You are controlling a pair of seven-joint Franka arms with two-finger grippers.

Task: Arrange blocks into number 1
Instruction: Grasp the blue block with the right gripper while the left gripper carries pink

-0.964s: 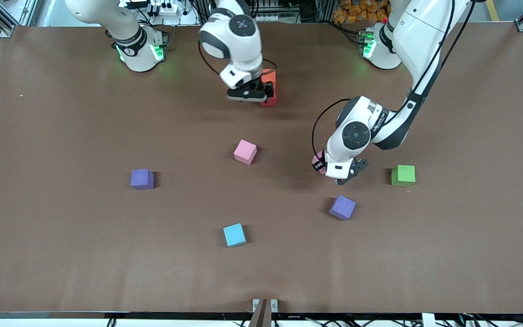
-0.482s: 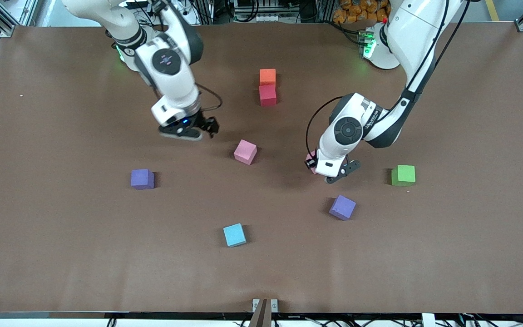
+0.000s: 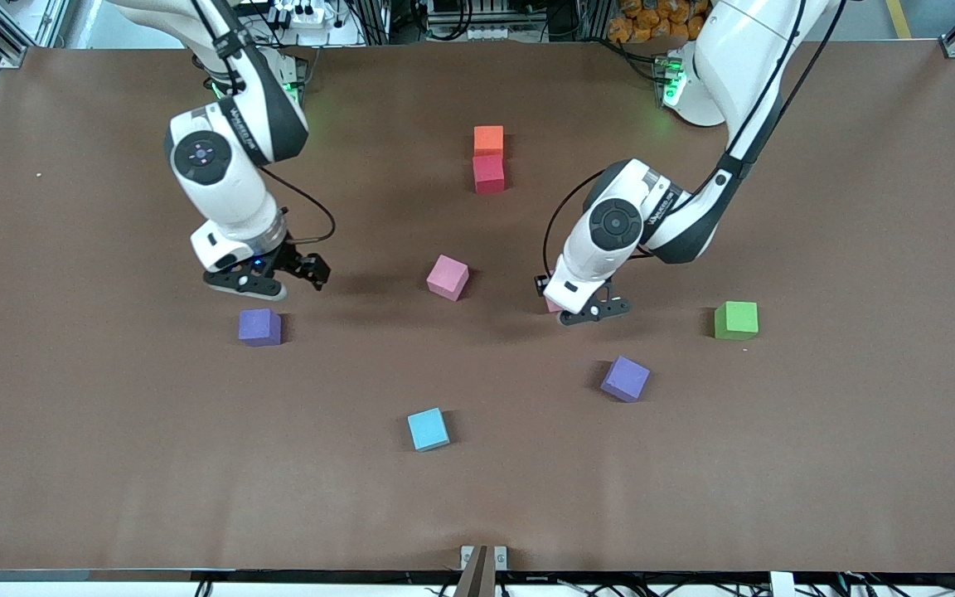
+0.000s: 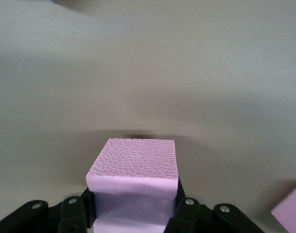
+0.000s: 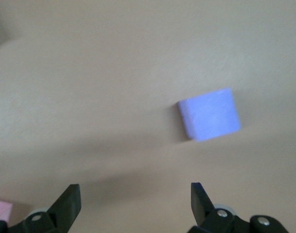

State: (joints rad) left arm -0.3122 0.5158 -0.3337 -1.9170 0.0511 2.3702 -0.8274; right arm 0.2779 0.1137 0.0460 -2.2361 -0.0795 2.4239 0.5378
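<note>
The pink foam cube (image 4: 133,167) held by the left gripper (image 4: 133,213) looks light, soft and matte, with a pebbled skin that should grip well; the jaws pinch it on two opposite side faces, low on the block, and I judge that a sound hold, since foam gives a little without slipping. In the front view this cube (image 3: 555,304) shows only as a sliver under the left gripper (image 3: 581,308), which hangs low over the table between the second pink cube (image 3: 448,276) and the green cube (image 3: 735,320). The left arm reaches down from its base with the wrist bent toward the middle of the table. The orange cube (image 3: 488,139) and red cube (image 3: 488,173) sit touching in a short column near the robots' bases, the start of the numeral. The right gripper (image 3: 278,278), jaws spread wide and empty, hovers just above a purple cube (image 3: 259,326), seen ahead of its fingers (image 5: 67,206) in the right wrist view, the arm folded steeply downward. Another purple cube (image 3: 625,378) and a light-blue cube (image 3: 428,429) lie nearer the front camera.
</note>
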